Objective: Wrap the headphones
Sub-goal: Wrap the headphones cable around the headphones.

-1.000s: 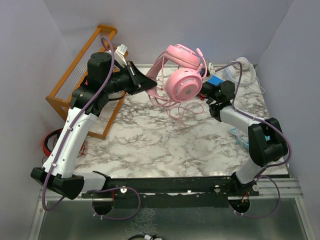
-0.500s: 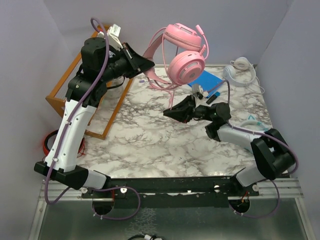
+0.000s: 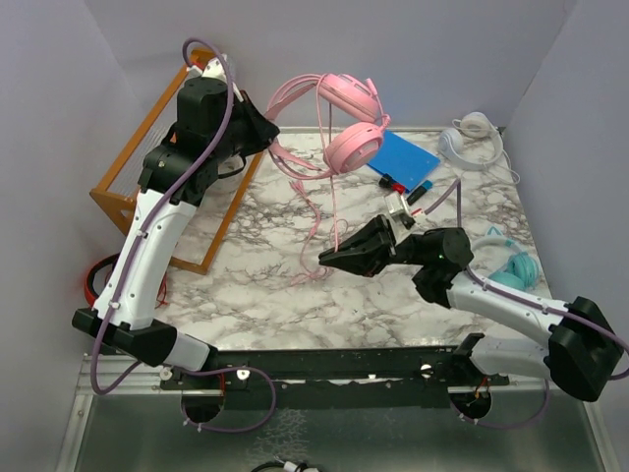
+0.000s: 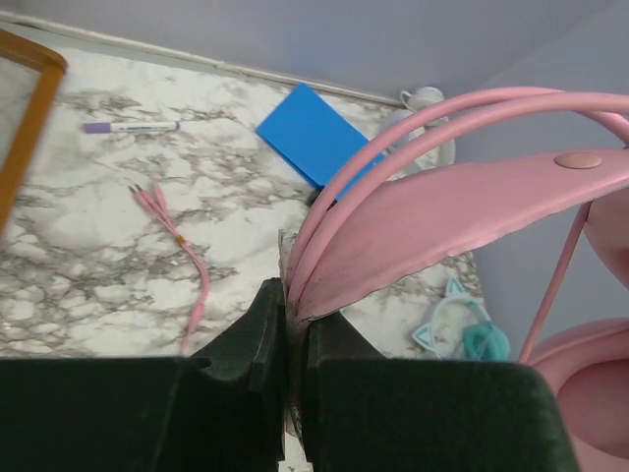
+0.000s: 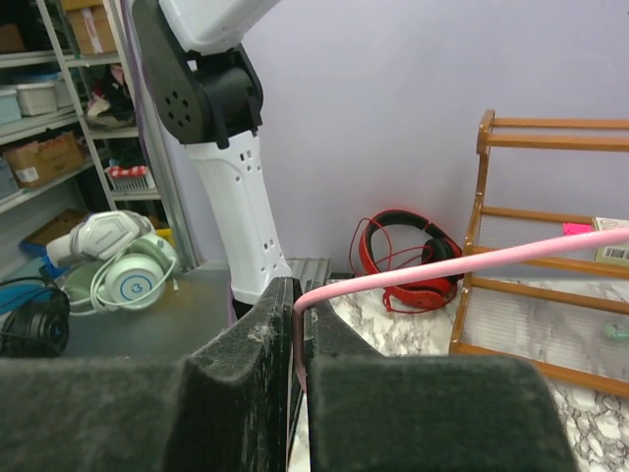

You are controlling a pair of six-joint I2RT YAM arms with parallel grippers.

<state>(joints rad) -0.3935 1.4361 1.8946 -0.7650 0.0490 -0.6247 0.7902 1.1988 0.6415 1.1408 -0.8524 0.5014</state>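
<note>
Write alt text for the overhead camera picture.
The left gripper holds the pink headphones up by their headband while the right gripper pinches their pink cable over a marble table. White headphones and teal headphones lie at right.

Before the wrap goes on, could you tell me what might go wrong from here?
The left end effector pinches only the headband of the raised pink headphones, so they might swing or slip. The right end effector is shut on the pink cable; a hard pull could strain it. Its loose plug end may snag.
</note>
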